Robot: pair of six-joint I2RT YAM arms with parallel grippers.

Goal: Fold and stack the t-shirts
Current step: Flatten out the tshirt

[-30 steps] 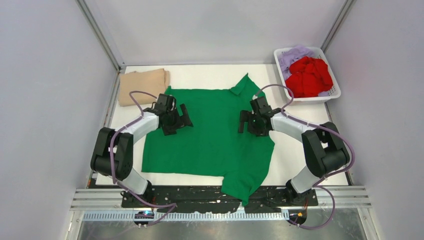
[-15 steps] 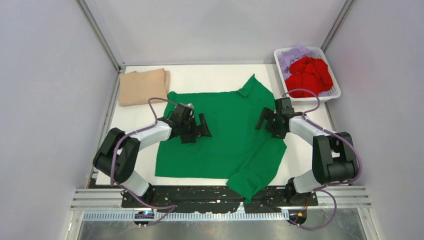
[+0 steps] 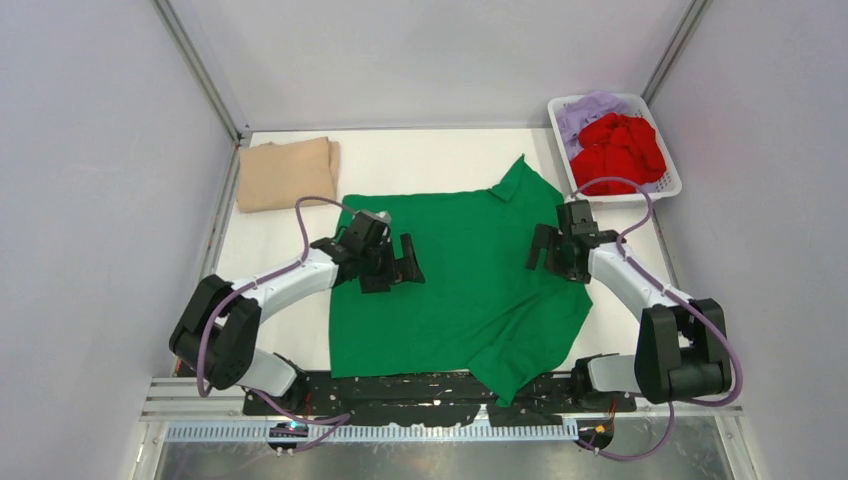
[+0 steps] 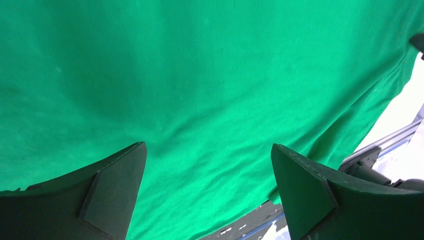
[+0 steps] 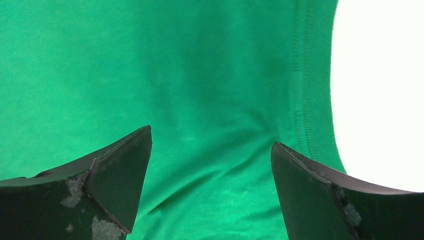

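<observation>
The green t-shirt [image 3: 460, 275] lies spread on the white table, one sleeve hanging over the near edge. My left gripper [image 3: 395, 268] is open over the shirt's left part; cloth fills the left wrist view [image 4: 210, 90]. My right gripper [image 3: 553, 255] is open over the shirt's right edge; the right wrist view shows the hem [image 5: 305, 100]. A folded tan t-shirt [image 3: 285, 172] lies at the back left. The red t-shirt [image 3: 620, 150] and the lavender t-shirt [image 3: 585, 108] lie crumpled in the basket.
The white slotted basket [image 3: 668, 185] stands at the back right corner. Grey walls close in the table on the left, right and back. A metal rail [image 3: 440, 395] runs along the near edge.
Both grippers have moved to the right across the table, and the green shirt has slid right with them. Its lower sleeve now hangs further right.
</observation>
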